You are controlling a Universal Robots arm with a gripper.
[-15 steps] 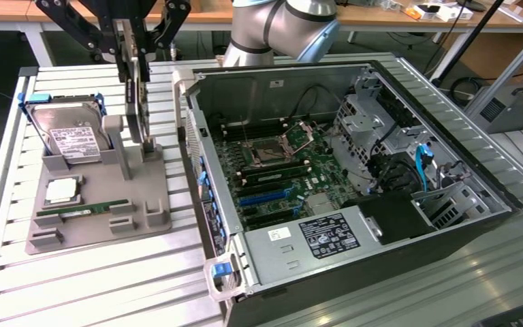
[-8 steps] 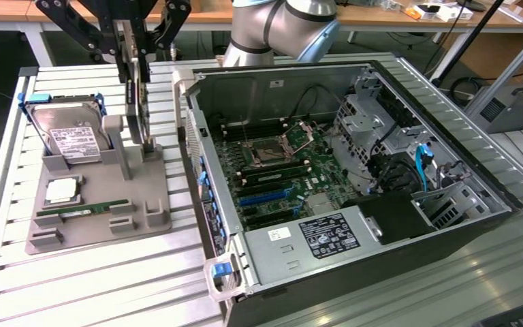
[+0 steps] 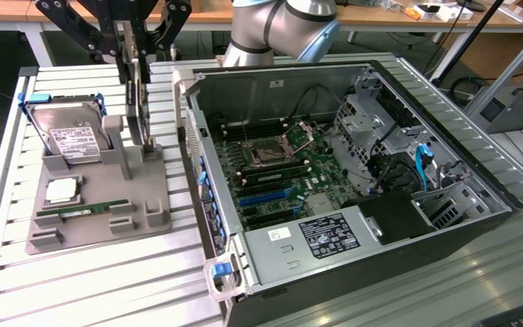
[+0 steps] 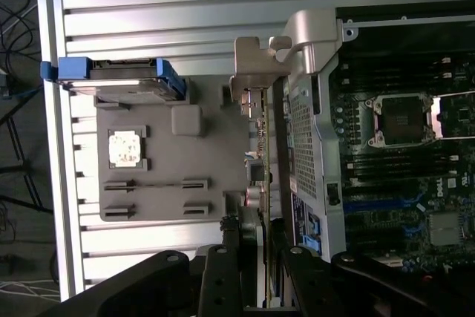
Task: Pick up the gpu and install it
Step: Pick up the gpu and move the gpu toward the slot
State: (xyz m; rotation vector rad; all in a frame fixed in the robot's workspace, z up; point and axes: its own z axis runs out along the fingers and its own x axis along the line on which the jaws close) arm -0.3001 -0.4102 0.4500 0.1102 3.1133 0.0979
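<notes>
The gpu (image 3: 135, 102) is a thin card standing on its edge at the right side of the grey parts holder (image 3: 107, 197), its lower end at the holder's upright stand. In the wrist view the gpu (image 4: 265, 161) shows edge-on, with its silvery bracket towards the far end. My gripper (image 3: 134, 51) hangs over it from above, black fingers on both sides of the card's upper edge. In the wrist view my gripper (image 4: 263, 257) is shut on the card, which runs between the fingers. The open computer case (image 3: 209, 204) lies right beside the card, motherboard (image 3: 271, 177) exposed.
On the holder sit a hard drive (image 3: 71, 133) with blue rails, a square processor (image 3: 62, 192) and a green memory stick (image 3: 84, 210). Blue slots (image 3: 261, 197) lie on the motherboard near the case's side wall. A slatted metal table (image 3: 98, 279) carries everything.
</notes>
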